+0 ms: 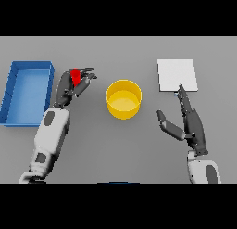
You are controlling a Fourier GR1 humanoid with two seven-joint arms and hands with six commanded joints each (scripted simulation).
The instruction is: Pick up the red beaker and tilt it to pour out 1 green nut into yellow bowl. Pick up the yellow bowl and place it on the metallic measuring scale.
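1. Left hand [74,86] sits left of centre, between the blue bin [14,91] and the bowl [123,99]; its arm comes up from the lower left.
2. Left fingers are curled round the red beaker [75,75], thumb side toward the bowl; only the beaker's red top part shows between the fingers, the rest is hidden by the hand.
3. Beaker is well left of the bowl, not over it. Can't tell if it is lifted off the table or resting on it. Tilt unclear.
4. No nut can be made out, in the beaker or the bowl.
5. Yellow bowl stands upright at mid-table, open side up, inside looks plain yellow. Nothing touches it.
6. Scale [177,75] is the pale square plate at upper right, flat on the table, well apart from the bowl.
7. Right hand [192,126] is at lower right, arm coming in from the bottom edge. Fingers straight and close together, pointing up toward the scale; fingertips [180,89] reach its near edge, contact uncertain. Thumb sticks out to the left, toward the bowl. It holds nothing.
8. Blue bin lies along the far left edge, long side running away from the robot, just beside the left forearm.
9. Grey table [115,149] under everything.
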